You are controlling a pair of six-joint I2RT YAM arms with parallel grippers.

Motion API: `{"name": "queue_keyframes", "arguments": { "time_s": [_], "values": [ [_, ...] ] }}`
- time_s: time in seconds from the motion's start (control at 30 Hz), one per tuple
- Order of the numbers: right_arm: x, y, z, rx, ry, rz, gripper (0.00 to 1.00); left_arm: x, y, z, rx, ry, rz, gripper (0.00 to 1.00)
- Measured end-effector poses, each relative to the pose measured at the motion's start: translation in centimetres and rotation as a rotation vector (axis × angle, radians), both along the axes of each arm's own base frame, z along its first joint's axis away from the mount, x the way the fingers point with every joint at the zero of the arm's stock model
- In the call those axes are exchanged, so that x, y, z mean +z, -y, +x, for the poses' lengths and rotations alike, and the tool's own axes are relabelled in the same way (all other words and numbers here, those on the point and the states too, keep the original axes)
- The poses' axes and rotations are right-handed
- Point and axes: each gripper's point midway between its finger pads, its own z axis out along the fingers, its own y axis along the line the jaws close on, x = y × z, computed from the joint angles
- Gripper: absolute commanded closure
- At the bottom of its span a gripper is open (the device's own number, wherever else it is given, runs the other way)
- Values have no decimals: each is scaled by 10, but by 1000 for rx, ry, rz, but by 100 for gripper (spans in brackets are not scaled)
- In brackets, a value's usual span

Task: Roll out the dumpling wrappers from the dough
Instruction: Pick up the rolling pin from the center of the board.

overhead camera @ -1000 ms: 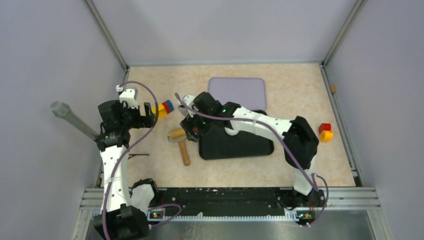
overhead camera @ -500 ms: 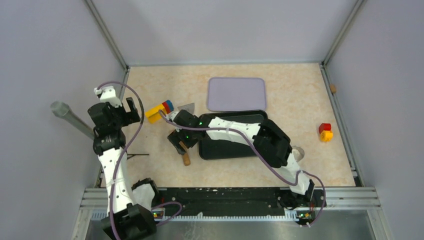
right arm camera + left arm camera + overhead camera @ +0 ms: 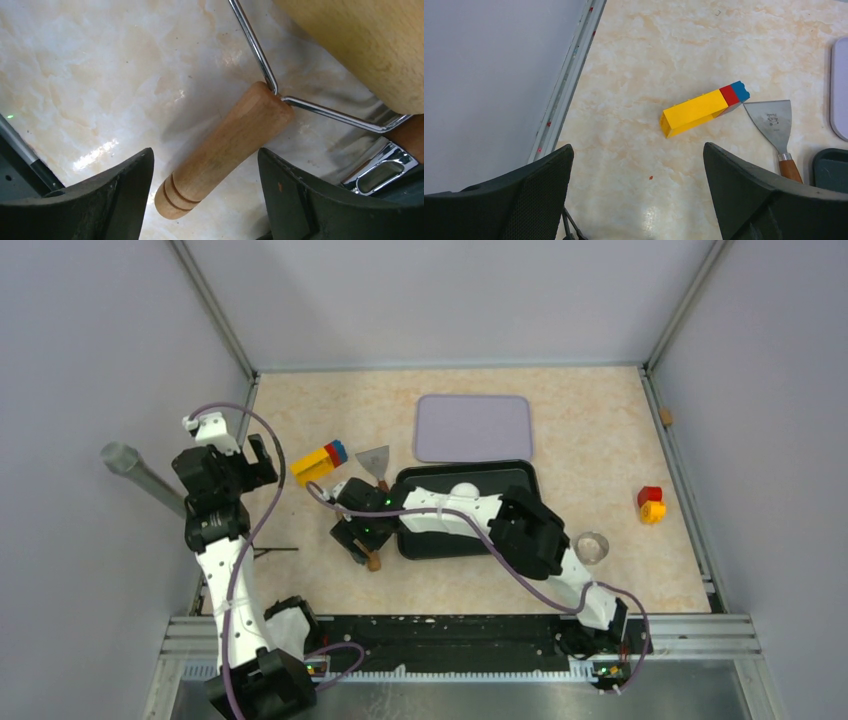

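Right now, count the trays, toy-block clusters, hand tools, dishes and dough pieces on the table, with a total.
Trays: 2, lavender tray, black tray
Toy-block clusters: 2, yellow bar, red-yellow pair
Hand tools: 2, scraper, roller
Dishes: 1, glass dish
Dough: 1
Total: 8

Bright, even overhead light; soft glare on tabletop; sharp focus

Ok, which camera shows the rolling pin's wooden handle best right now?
The right wrist view: the light wooden rolling-pin handle lies full-length between the right gripper's open jaws, its wire frame clear. The top external view shows only its tip under that gripper. The left wrist view misses it.
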Motion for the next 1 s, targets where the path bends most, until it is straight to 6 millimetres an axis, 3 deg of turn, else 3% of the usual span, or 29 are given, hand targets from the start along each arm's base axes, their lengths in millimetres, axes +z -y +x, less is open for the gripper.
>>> {"name": "queue_keyframes", "arguments": {
  "time_s": [0.17, 0.4, 0.47, 0.57, 0.83, 1.0],
  "values": [
    [-2, -9, 1, 7, 33, 1, 34, 0, 0, 0, 1, 2, -10, 1],
    [-4, 1, 18, -33, 133, -58, 58, -2, 1, 0, -2, 2, -19, 1],
    [-4, 4, 23, -47, 159, -74, 71, -2, 2, 0, -5, 2, -20, 1],
    [-3, 6, 30, -44, 199, -84, 99, -2, 2, 0, -8, 3, -22, 1],
    [4, 3, 37, 57, 273, -78, 100, -1, 3, 0, -14, 4, -24, 1],
    [31, 2, 37, 136, 284, -35, 100, 0, 4, 0, -15, 8, -23, 1]
  ]
}}
